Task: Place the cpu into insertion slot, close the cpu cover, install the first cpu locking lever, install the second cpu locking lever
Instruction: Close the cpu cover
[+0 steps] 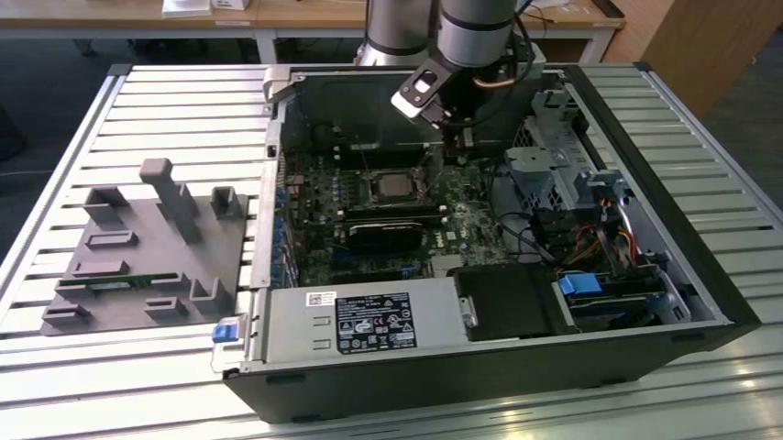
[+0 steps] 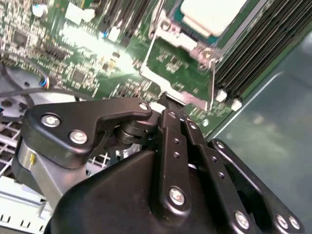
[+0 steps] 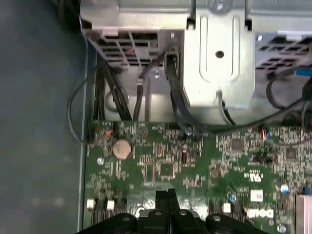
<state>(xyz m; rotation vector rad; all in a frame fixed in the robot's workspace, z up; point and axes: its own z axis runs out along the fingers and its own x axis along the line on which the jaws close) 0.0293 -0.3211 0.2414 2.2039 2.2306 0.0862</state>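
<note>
Silver-grey cpu seated in insertion slot, first step done; cpu cover tilted open beside it; gripper, pinched together and empty, at cover's free edge; cover closing and both levers apparently outstanding

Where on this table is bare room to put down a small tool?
In the exterior view, bare slats of the table lie between the grey fixture block and the far edge, and also in front of that block along the near edge. Inside the computer case it is crowded: the motherboard, cables and the pincer stand close together.
</note>
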